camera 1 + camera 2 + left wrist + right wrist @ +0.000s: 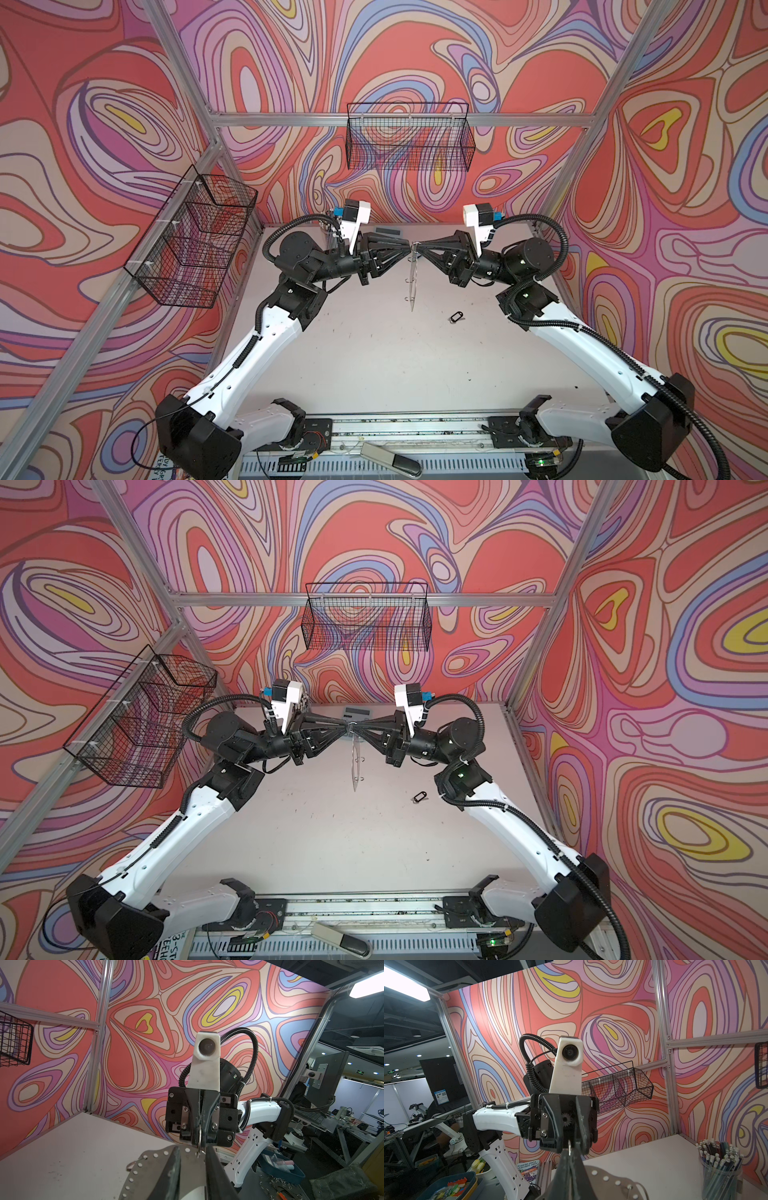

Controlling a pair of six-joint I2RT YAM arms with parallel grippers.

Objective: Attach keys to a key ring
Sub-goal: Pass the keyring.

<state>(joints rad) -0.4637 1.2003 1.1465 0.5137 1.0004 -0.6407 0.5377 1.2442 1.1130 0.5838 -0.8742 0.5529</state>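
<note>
Meeting tip to tip above the far middle of the table (374, 365), the left gripper (406, 250) and right gripper (420, 250) are facing each other from left and right. The key ring (411, 282) is hanging below that meeting point, clear of the surface and edge-on in both top views, so there it is showing only as a thin pale sliver. In the left wrist view the key ring (143, 1167) is showing its flat face and dotted rim. Right jaws are pressing together on a small silver wire loop (199, 1136) at the band's rim, carrying the ring. Left jaws are standing slightly apart, with fingers (167, 1171) on either side of the rim and that loop; whether they are touching it, I cannot tell. The keys (456, 316), black tag included, are lying flat on the table to the near right of the ring, well apart from both grippers.
</note>
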